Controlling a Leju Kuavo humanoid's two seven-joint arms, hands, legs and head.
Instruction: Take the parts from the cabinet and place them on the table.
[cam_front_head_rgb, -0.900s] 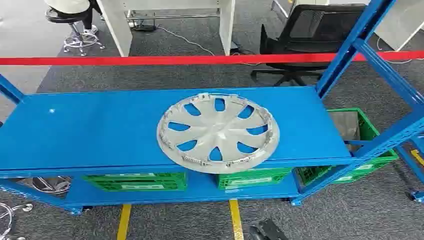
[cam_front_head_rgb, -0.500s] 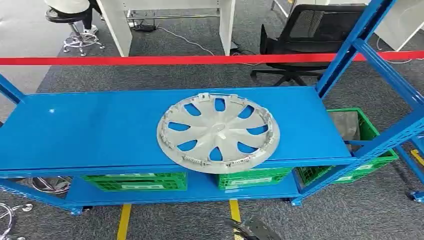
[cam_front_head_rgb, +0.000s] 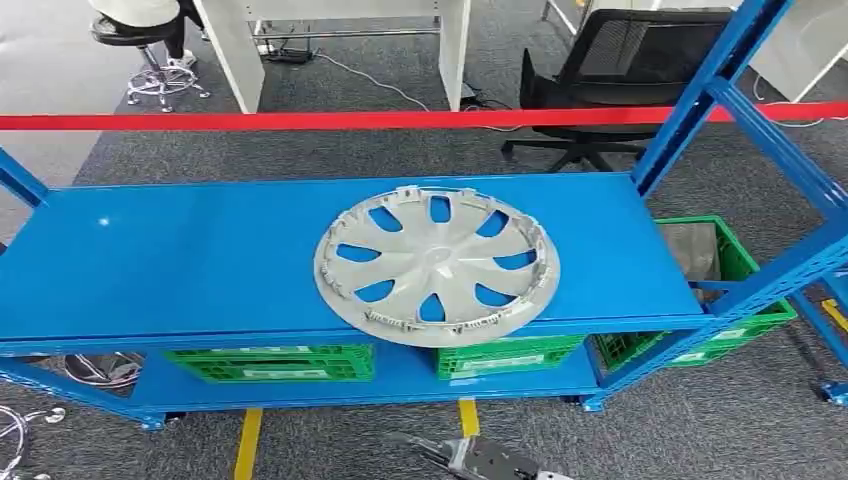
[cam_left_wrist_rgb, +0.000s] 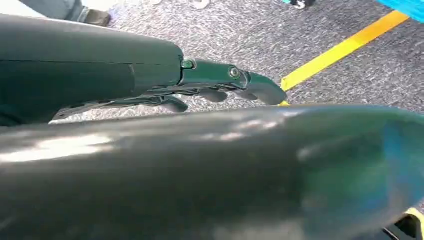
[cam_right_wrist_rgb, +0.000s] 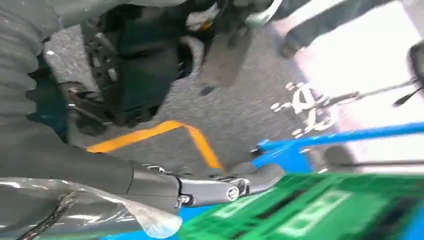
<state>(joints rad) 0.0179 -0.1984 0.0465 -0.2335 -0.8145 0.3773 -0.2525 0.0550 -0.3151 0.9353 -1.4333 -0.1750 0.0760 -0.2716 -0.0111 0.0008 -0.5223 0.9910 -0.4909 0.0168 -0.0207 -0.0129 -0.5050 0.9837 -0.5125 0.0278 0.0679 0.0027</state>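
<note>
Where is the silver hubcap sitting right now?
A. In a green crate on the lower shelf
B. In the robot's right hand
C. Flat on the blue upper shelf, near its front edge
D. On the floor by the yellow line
C: the hubcap lies flat on the blue upper shelf, near its front edge, untouched by either hand.

The right hand (cam_front_head_rgb: 470, 460) comes up into the bottom of the head view, low and in front of the body, its fingers stretched forward and apart with nothing between them. From the right wrist view, that hand (cam_right_wrist_rgb: 220, 187) lies nearly straight, the thick thumb (cam_right_wrist_rgb: 260, 176) lined up along the darker fingers, the grey ribbed cover of the wrist behind it. The left hand (cam_left_wrist_rgb: 210, 87) hangs down by the body, fingers (cam_left_wrist_rgb: 175, 102) loosely extended and slightly curled beneath the thumb (cam_left_wrist_rgb: 260, 87), holding nothing.
</note>
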